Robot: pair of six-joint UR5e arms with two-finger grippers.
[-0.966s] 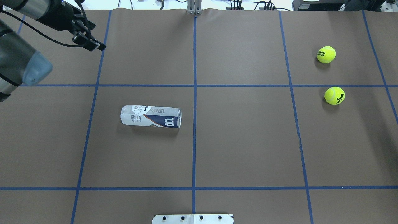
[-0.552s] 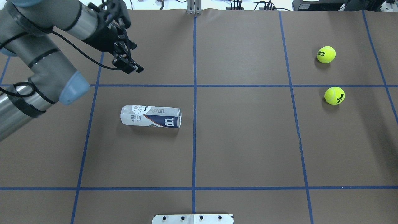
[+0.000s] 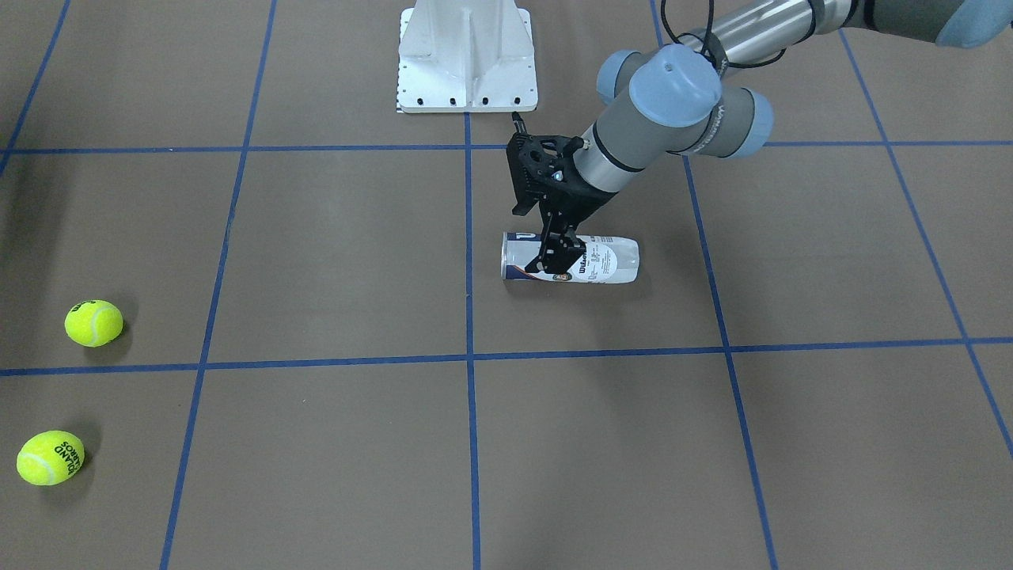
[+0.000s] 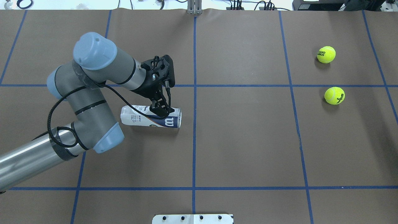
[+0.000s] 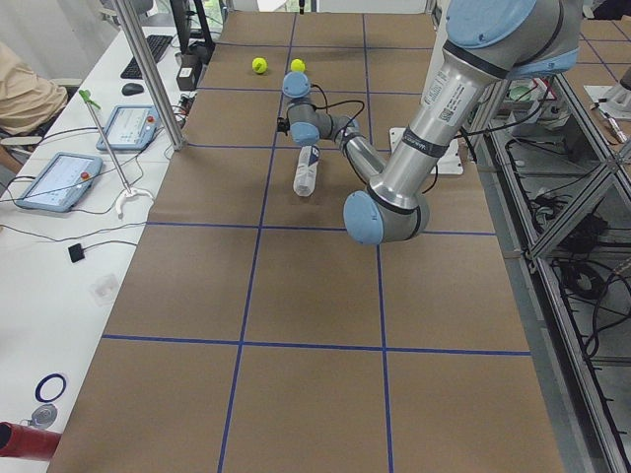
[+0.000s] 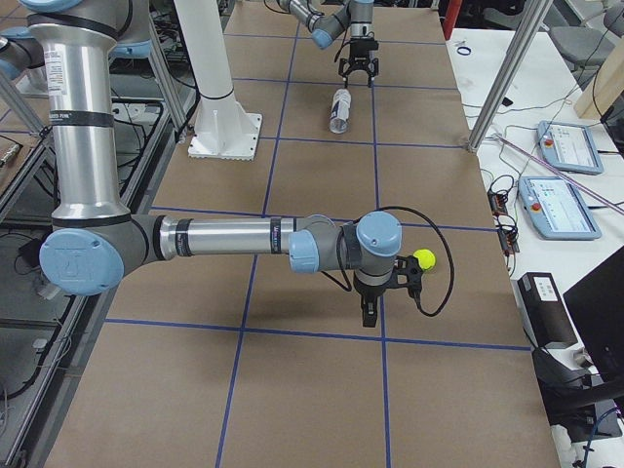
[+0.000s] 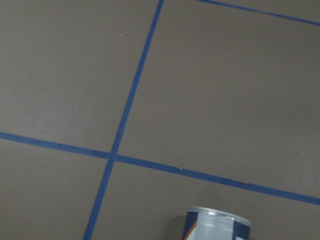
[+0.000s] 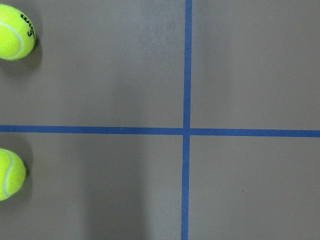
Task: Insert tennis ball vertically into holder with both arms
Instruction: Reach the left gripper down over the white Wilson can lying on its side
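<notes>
The holder, a clear Wilson can with a navy and white label, lies on its side on the brown table, its open end towards the centre line. It also shows in the front view. My left gripper is over the can's open-end half, fingers pointing down, open and empty; the front view shows it too. Two yellow tennis balls lie at the far right. My right gripper hovers next to a ball; it is open.
Blue tape lines divide the brown table into squares. The white bolted base stands at the near edge. The left wrist view shows the can's rim. The right wrist view shows both balls at its left edge.
My left arm has swung in from the far left corner, and its gripper is now over the can. The can and the balls have not moved.
</notes>
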